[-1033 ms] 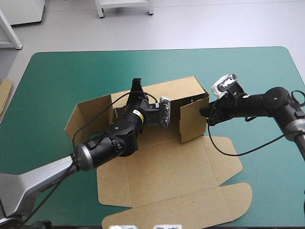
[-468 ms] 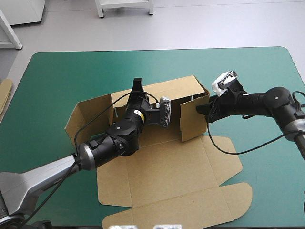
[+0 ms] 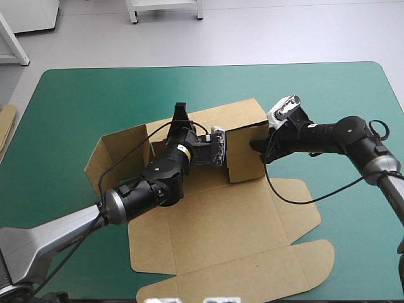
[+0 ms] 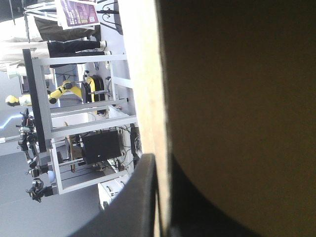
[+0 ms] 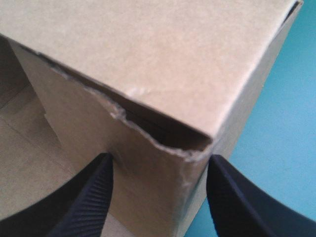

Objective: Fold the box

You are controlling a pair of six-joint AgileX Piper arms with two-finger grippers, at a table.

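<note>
The brown box [image 3: 233,221] lies partly raised on the teal-green cover. Its back wall [image 3: 218,120] stands upright, and a side panel [image 3: 246,154] on the right is swung inward across it. My left gripper [image 3: 181,113] reaches up to the back wall's top edge. In the left wrist view the gripper [image 4: 160,158] is shut on that board edge [image 4: 148,98], one black finger on each face. My right gripper [image 3: 257,146] presses against the side panel from the right. In the right wrist view the gripper [image 5: 158,163] is open, astride the box's torn corner [image 5: 182,143].
The box's lid [image 3: 252,278] lies flat toward the table's front edge. A left side panel [image 3: 117,154] stands tilted outward. A strip of more board [image 3: 5,123] shows at the table's left edge. Bare teal-green cover [image 3: 95,95] lies behind and to the right.
My right gripper has moved left, swinging the right side panel inward toward the back wall and the left gripper. The left arm has stayed in place.
</note>
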